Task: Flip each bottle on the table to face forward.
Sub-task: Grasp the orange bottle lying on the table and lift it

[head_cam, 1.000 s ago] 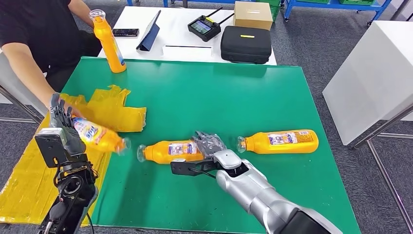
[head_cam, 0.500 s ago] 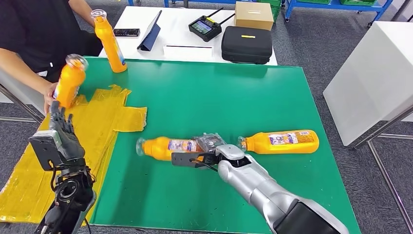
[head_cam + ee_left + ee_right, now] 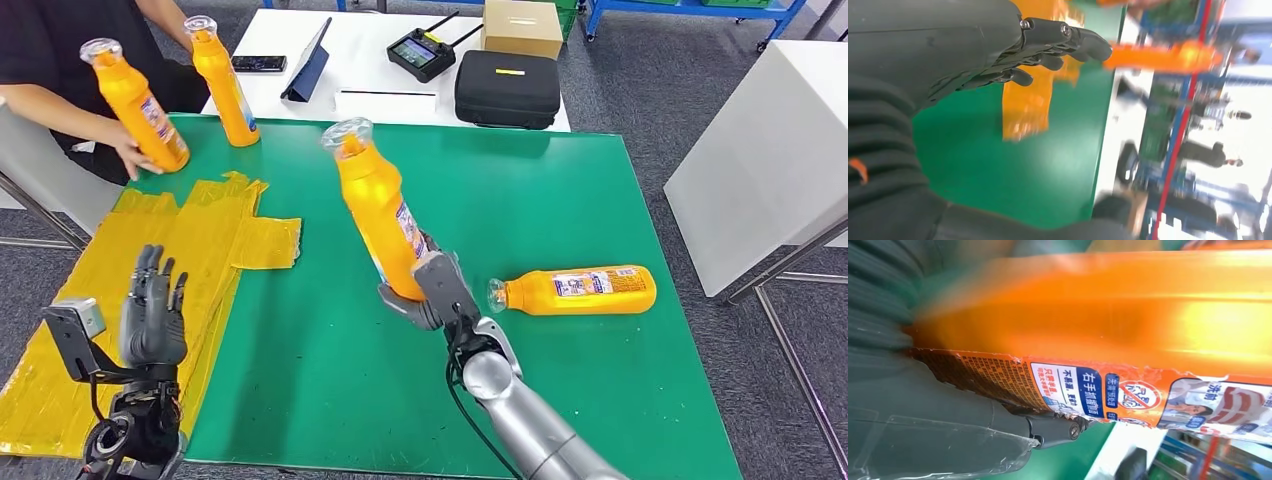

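The right hand [image 3: 432, 290] gripped a bottle [image 3: 378, 210] by its base, tilted nearly upright over the mat [image 3: 560, 190] — probably to stand it facing forward. The left hand [image 3: 152, 318] hung empty, fingers spread. Another bottle [image 3: 578, 290] lay at the right.

Four orange bottles with clear caps and printed labels are seen, placed here relative to the green table [image 3: 560, 190]. One bottle [image 3: 380, 215] is held above the table's middle, nearly upright and tilted, cap uppermost, its base gripped by the right hand [image 3: 432, 290]. A second bottle [image 3: 575, 289] is laid on its side near the table's right edge, label up. A third bottle [image 3: 222, 80] is stood upright at the far-left corner. A fourth bottle [image 3: 134, 103] is held tilted at the table's left edge by a person's hand [image 3: 130, 155].
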Controlling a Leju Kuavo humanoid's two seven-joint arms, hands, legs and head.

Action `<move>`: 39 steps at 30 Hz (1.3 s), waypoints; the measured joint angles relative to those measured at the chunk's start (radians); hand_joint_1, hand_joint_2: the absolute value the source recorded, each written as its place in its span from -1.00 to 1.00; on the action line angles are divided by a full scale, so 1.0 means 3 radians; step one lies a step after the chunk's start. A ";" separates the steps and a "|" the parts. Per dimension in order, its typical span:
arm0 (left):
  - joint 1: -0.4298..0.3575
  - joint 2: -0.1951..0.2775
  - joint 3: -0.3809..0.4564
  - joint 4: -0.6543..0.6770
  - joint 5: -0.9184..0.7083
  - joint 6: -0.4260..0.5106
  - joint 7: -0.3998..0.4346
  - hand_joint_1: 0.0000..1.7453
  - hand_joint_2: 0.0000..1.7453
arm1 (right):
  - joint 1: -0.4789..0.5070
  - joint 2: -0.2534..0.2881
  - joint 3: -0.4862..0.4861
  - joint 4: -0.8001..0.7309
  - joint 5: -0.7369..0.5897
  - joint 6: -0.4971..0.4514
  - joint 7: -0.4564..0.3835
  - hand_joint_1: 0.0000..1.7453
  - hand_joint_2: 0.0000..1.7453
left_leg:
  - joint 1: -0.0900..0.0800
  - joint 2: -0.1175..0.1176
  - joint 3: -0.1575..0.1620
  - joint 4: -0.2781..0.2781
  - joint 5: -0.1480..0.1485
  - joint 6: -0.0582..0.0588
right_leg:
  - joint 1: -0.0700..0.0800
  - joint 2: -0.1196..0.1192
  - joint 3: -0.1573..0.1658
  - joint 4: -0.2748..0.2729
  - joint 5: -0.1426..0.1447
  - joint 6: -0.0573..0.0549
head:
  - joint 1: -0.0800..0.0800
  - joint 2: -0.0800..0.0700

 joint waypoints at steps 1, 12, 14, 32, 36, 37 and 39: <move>0.0000 -0.0001 -0.0017 -0.0007 0.0026 -0.0055 0.0016 -1.00 1.00 | 0.0035 -0.0006 0.0000 -0.0055 -0.0005 -0.0004 -0.0005 1.00 1.00 | 0.0000 0.0000 0.0000 0.0000 0.0000 0.0000 | 0.0000 0.0000 0.0000 0.0000 0.0000 0.0000 | 0.0000 0.0000; -0.0110 -0.0099 -0.0378 -0.0147 -0.0124 -0.0177 0.0062 -1.00 1.00 | 0.0127 0.0116 0.0221 -0.0202 0.0310 0.0071 0.0202 1.00 1.00 | 0.0000 -0.0001 -0.0001 0.0000 0.0003 0.0001 | 0.0000 0.0000 0.0000 0.0001 0.0002 0.0000 | 0.0000 0.0000; -0.0148 -0.0128 -0.0449 -0.0161 -0.0139 -0.0172 0.0071 -1.00 1.00 | 0.0126 0.0165 0.0295 -0.0200 0.0341 0.0083 0.0228 1.00 1.00 | 0.0000 0.0000 -0.0001 0.0000 0.0003 0.0001 | 0.0000 0.0000 0.0000 0.0001 0.0002 0.0000 | -0.0001 0.0000; -0.0187 -0.0161 -0.0800 -0.0371 0.0068 -0.0329 0.0296 -1.00 1.00 | -0.0134 0.0599 0.0850 0.0332 0.0709 0.0459 0.0584 1.00 1.00 | 0.0000 0.0000 -0.0004 0.0000 0.0003 0.0001 | 0.0000 0.0001 -0.0003 0.0002 0.0002 0.0000 | -0.0001 0.0000; -0.0147 -0.0144 -0.0810 -0.0392 0.0086 -0.0340 0.0317 -1.00 1.00 | -0.0187 0.0624 0.0894 0.0414 0.0712 0.0461 0.0574 1.00 1.00 | 0.0000 0.0000 -0.0005 0.0000 0.0003 0.0001 | 0.0000 0.0001 -0.0004 0.0002 0.0002 0.0000 | -0.0002 0.0000; -0.0141 -0.0141 -0.0812 -0.0393 0.0091 -0.0344 0.0322 -1.00 1.00 | -0.0202 0.0629 0.0904 0.0429 0.0714 0.0461 0.0573 1.00 1.00 | 0.0000 0.0000 -0.0005 0.0000 0.0003 0.0001 | 0.0000 0.0001 -0.0005 0.0002 0.0002 0.0000 | -0.0002 0.0000; -0.0130 -0.0137 -0.0814 -0.0393 0.0097 -0.0349 0.0329 -1.00 1.00 | -0.0227 0.0636 0.0920 0.0456 0.0718 0.0461 0.0572 1.00 1.00 | 0.0000 0.0000 -0.0005 0.0000 0.0003 0.0001 | 0.0000 0.0001 -0.0005 0.0002 0.0002 0.0000 | -0.0002 0.0000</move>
